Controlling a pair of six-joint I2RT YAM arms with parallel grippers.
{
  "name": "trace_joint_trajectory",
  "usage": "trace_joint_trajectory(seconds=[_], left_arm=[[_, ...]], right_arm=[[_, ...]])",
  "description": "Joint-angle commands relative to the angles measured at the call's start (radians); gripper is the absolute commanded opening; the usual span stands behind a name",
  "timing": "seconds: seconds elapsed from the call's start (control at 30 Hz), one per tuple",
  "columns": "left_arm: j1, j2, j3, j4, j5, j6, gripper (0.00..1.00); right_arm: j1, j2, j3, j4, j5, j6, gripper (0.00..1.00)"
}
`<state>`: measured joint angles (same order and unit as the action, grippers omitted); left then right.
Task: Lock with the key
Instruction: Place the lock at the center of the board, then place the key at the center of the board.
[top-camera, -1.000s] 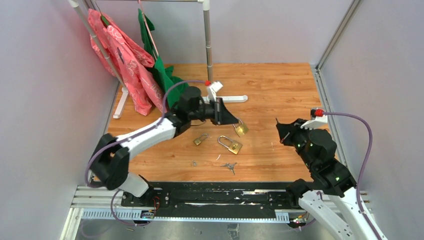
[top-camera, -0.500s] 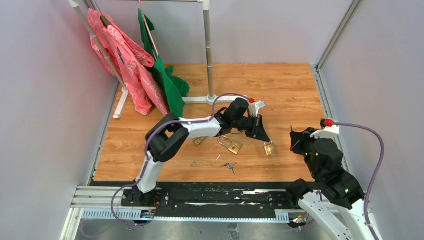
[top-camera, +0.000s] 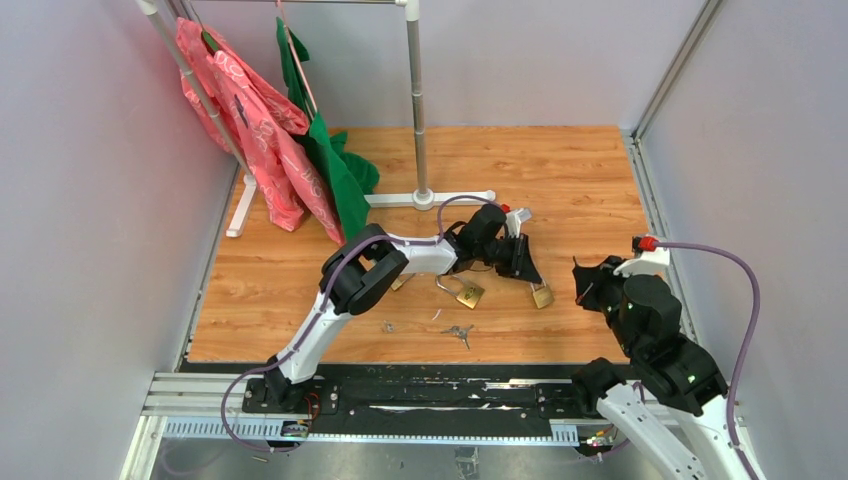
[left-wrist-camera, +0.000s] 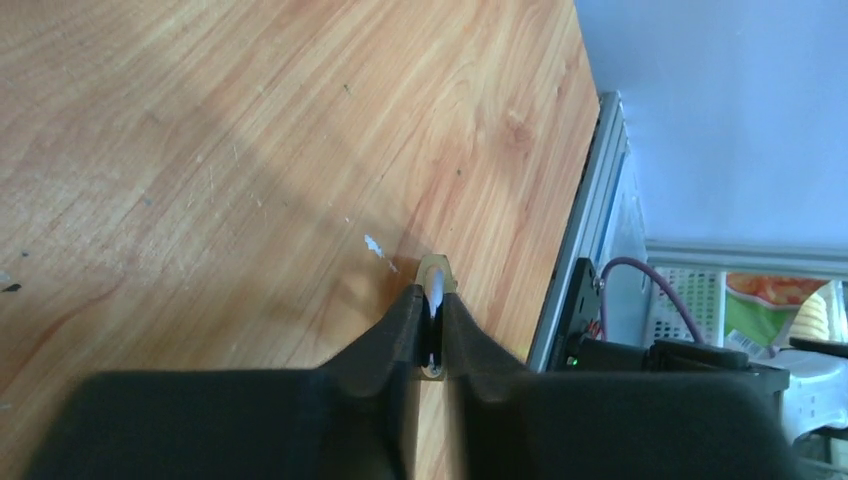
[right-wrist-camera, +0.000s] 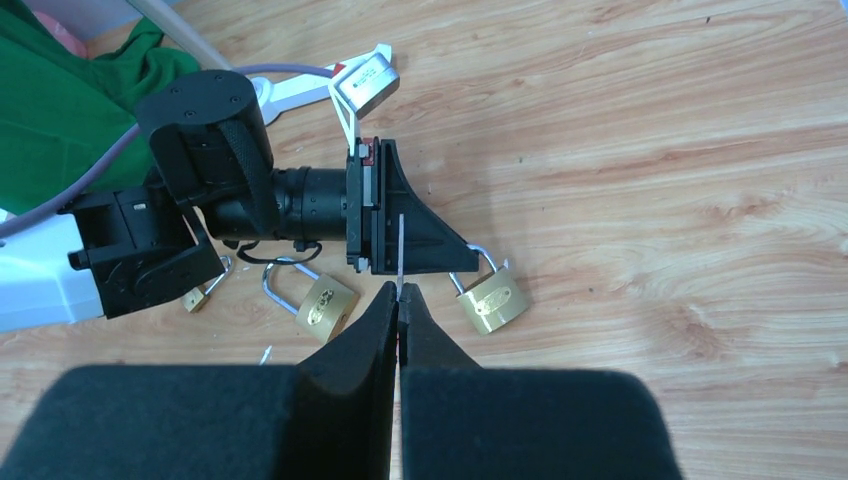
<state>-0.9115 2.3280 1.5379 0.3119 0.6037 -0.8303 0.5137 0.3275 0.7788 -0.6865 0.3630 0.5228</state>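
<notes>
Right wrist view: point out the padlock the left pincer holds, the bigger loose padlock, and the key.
held padlock (right-wrist-camera: 491, 303), right wrist view, on its brass body.
loose padlock (right-wrist-camera: 325, 310), right wrist view, on its brass body.
key (right-wrist-camera: 399, 250), right wrist view, on the thin blade, seen edge-on.

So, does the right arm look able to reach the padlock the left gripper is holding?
Probably yes: the padlock, held by the left gripper, sits just ahead of the right gripper, with only open table between them.
</notes>
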Motion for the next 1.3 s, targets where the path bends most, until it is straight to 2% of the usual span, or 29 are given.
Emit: trace_joint_trajectory(seconds=[0.0,0.1,0.27,0.37,0.6,0.77,1.0,1.27], left_arm=[[0.0,0.013,0.026,0.05,-0.034,-0.009,0.26],[0.005,-0.003,0.007,0.032,-0.059,0.007,0.5],[0.018,-0.059,0.007,-0.065,-0.106,0.085,0.67],[0.026,-0.12,0.027,-0.19,-0.148,0.164,0.74],[0.036,-0.33,0.065,-0.483,-0.333,0.355,0.78],[0.062,-0.507,0.001,-0.56,-0.431,0.389,0.78],[0.068,-0.787,-0.17,-0.648,-0.555,0.405,0.79],[0.068,-1.05,-0.343,-0.712,-0.651,0.385,0.79]], right_arm=[[-0.015,0.019,-0.008,-0.036,-0.039,0.001,0.0],[-0.015,0.011,-0.008,-0.036,-0.036,0.007,0.0],[-0.016,0.015,-0.004,-0.057,-0.046,0.012,0.0],[-0.015,0.014,-0.015,-0.072,-0.064,0.023,0.0],[-0.015,0.052,-0.07,-0.079,-0.118,0.06,0.0],[-0.015,0.072,-0.194,-0.012,-0.208,0.126,0.0],[-0.037,0.154,-0.37,0.141,-0.383,0.206,0.0],[-0.184,0.236,-0.519,0.276,-0.568,0.194,0.0]])
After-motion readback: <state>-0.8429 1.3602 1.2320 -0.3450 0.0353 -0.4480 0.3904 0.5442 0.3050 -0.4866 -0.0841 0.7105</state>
